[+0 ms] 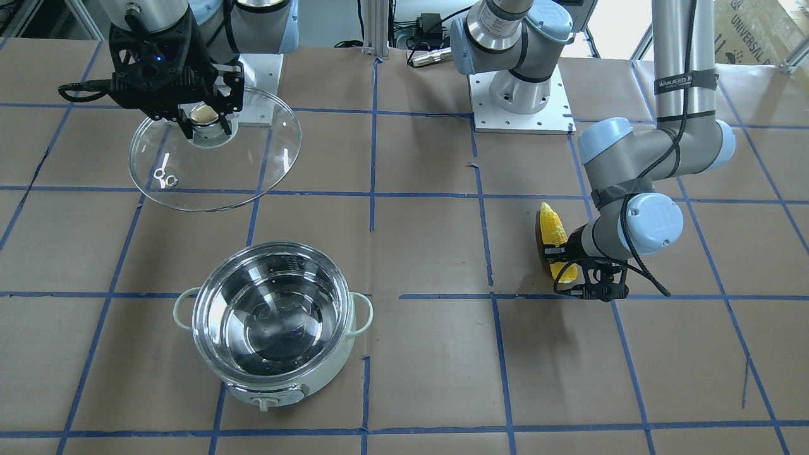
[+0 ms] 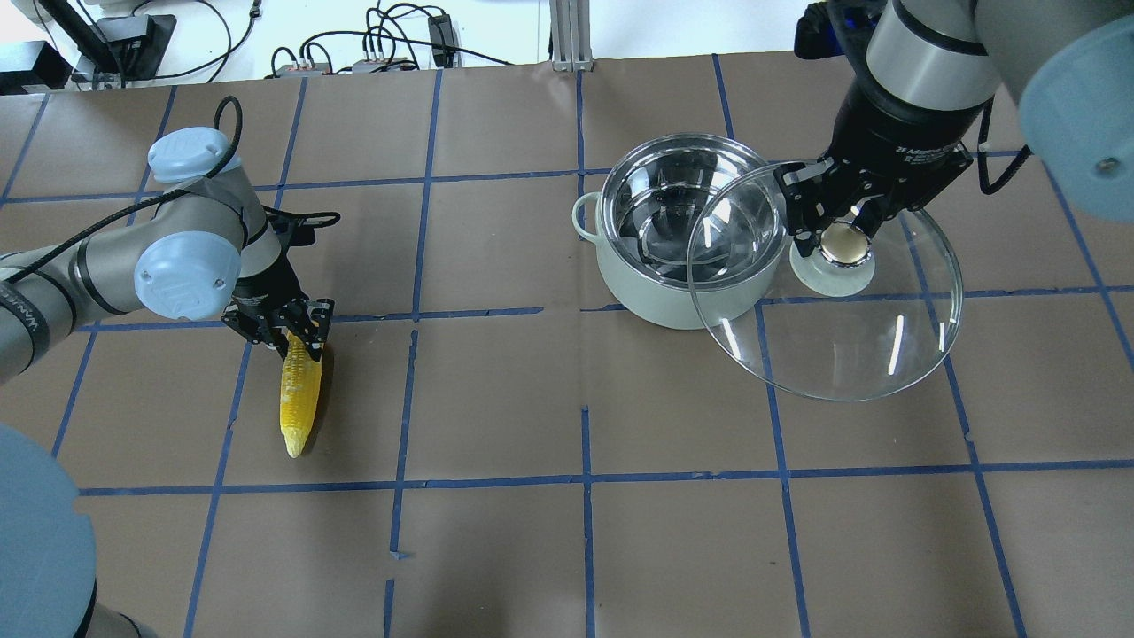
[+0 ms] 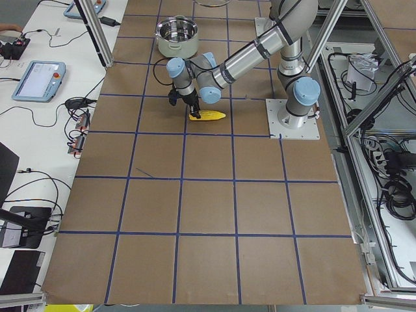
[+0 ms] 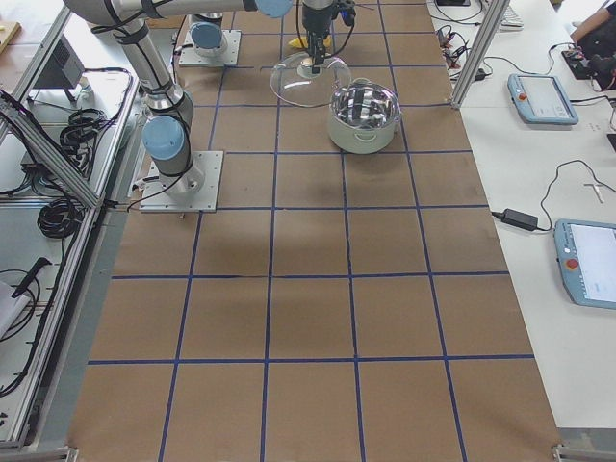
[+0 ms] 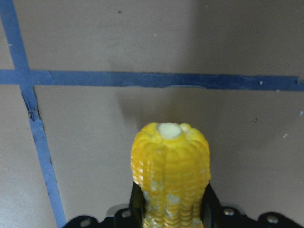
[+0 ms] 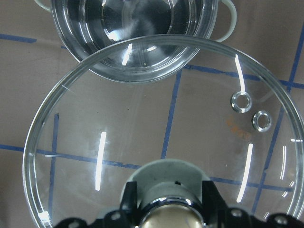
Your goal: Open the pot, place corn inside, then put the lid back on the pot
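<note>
Table: brown paper on the table (image 2: pixel 496 558), crossed by a blue tape grid (image 2: pixel 585 478); we call our clock directions from the overhead view.
Pot: the pot (image 2: pixel 656 297) stands uncovered, and we see only bare steel and reflections in its bowl.
Lid: the lid (image 2: pixel 842 346) is up in the air at the pot's 4 o'clock, its rim overlapping the pot's rim from overhead.
Right gripper: the right gripper (image 2: pixel 842 232) has its jaws pinched on the lid's knob (image 2: pixel 844 248), carrying the whole dome.
Left gripper: the left gripper (image 2: pixel 294 335) is clamped narrow on the thick end of the corn (image 2: pixel 299 399).
Corn: well apart from the pot, at its 8 o'clock, tip pointing to 6 o'clock; we cannot tell whether it touches the paper.
Room: whole squares of paper lie between corn and pot; the table edge runs at 12 o'clock, with cables (image 2: pixel 381 53) beyond it.
</note>
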